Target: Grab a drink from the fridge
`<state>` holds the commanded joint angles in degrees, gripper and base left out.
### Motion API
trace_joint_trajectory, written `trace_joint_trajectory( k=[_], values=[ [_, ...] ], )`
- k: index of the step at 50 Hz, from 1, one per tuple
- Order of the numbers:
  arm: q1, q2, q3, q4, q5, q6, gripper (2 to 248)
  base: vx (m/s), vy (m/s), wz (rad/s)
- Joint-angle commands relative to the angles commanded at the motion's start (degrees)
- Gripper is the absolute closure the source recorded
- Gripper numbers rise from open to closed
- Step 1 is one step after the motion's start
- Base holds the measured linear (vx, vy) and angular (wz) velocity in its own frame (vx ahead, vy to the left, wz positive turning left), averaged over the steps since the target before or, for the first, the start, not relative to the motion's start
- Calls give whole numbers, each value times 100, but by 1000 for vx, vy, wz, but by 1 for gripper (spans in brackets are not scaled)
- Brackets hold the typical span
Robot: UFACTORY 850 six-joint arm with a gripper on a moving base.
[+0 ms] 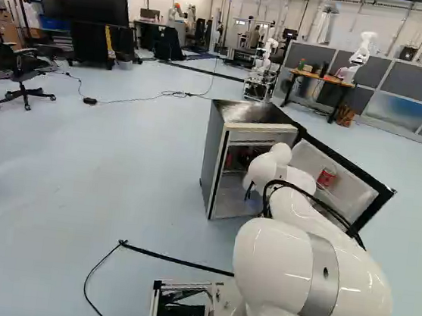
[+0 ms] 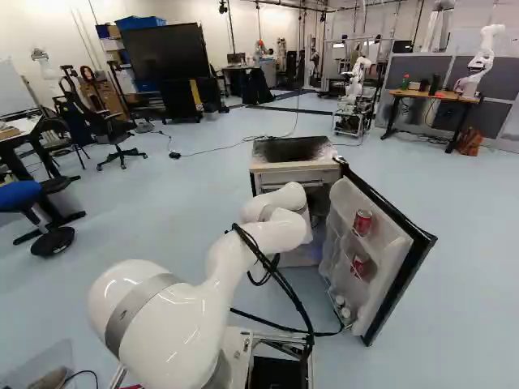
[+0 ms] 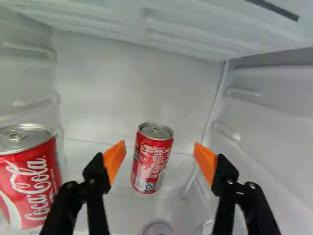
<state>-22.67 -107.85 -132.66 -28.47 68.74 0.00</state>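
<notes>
The fridge (image 1: 213, 154) stands with its door swung out. My gripper (image 1: 250, 191) reaches into it, mostly hidden behind the arm in the left base view. In the wrist view the gripper (image 3: 159, 159) is open, orange pads wide apart. A red drink can (image 3: 152, 159) stands upright on the shelf, seen in the gap between the fingers and a bit ahead, touched by neither. A larger-looking red can (image 3: 30, 178) stands close beside one finger. Further red cans (image 2: 362, 222) sit in the door.
The fridge's inner side wall (image 3: 279, 122) runs beside the other finger, and its ceiling (image 3: 161, 24) lies above. The open door (image 2: 389, 267) stands right of the arm. Another robot (image 1: 360, 57) is at a far table; a cable (image 1: 176, 260) lies on the floor.
</notes>
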Motion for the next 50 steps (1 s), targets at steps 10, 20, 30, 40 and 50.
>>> trace_joint_trajectory(
  k=[10, 20, 30, 40, 50],
  values=[
    [0, 0, 0, 0, 0, 0, 102, 0, 0, 0],
    [0, 0, 0, 0, 0, 0, 160, 0, 0, 0],
    [2, 145, 148, 0, 0, 0, 161, 0, 0, 0],
    [0, 366, 413, 0, 0, 0, 161, 0, 0, 0],
    [-31, 753, 1055, 0, 0, 0, 161, 0, 0, 0]
  ],
)
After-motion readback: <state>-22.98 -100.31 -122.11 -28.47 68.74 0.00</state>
